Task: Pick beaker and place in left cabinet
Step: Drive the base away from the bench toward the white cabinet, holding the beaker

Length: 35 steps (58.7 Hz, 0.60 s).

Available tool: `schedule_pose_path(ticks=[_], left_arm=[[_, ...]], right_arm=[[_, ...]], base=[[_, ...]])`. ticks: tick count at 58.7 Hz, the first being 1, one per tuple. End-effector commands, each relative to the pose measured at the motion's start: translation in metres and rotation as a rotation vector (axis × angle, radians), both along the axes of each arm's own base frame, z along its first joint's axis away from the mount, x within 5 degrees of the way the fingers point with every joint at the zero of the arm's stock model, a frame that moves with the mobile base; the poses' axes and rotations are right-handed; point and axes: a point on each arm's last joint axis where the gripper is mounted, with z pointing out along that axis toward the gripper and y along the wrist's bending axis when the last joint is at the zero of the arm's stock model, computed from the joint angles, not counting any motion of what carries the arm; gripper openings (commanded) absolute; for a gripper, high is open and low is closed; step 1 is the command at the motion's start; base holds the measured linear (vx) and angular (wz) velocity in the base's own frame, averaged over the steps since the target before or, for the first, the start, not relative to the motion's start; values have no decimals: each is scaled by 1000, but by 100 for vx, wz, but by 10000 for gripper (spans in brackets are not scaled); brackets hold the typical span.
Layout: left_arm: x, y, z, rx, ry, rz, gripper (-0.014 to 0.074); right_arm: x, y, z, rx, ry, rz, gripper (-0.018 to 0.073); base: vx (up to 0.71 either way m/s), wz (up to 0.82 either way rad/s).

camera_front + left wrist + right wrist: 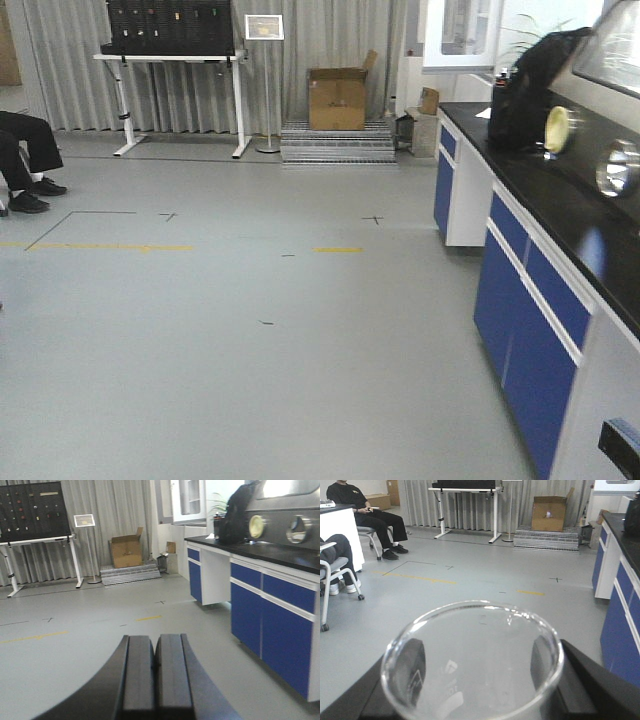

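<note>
The beaker [470,665] is a clear glass cylinder with a pour spout at its far rim; it fills the lower half of the right wrist view. My right gripper [475,672] is shut on it, a dark finger pressing each side of the glass. In the left wrist view my left gripper [155,667] is shut, its two dark pads touching with nothing between them, over bare grey floor. The left cabinet shows only at the left edge of the right wrist view. Neither gripper shows in the front view.
A black-topped lab counter [590,215] with blue doors [530,350] runs along the right, carrying a black bag [535,85]. Far back stand a white table [175,60], a cardboard box [338,98] and low steps [338,142]. Seated people [370,515] and a wheeled chair [335,580] are at left.
</note>
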Motion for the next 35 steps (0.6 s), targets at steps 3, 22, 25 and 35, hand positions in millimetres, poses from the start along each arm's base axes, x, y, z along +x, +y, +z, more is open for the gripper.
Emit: schedule_pose_path(ticks=[3,22,25,35], left_arm=[[-1,0,3,-32,-84,-3,1],[-1,0,3,-32,-84,-3,1],[-1,0,3,-32,-84,-3,1],[-1,0,3,-32,-84,-3,1]], right_arm=[[-1,3,15,7,-84,40,-6],[-1,3,15,6,-83,39,-6],[-1,3,15,6,-83,39,-6],[-1,3,15,6,-83,39,-6]], base=[[62,14],[65,-1],[67,-6],[67,-8]])
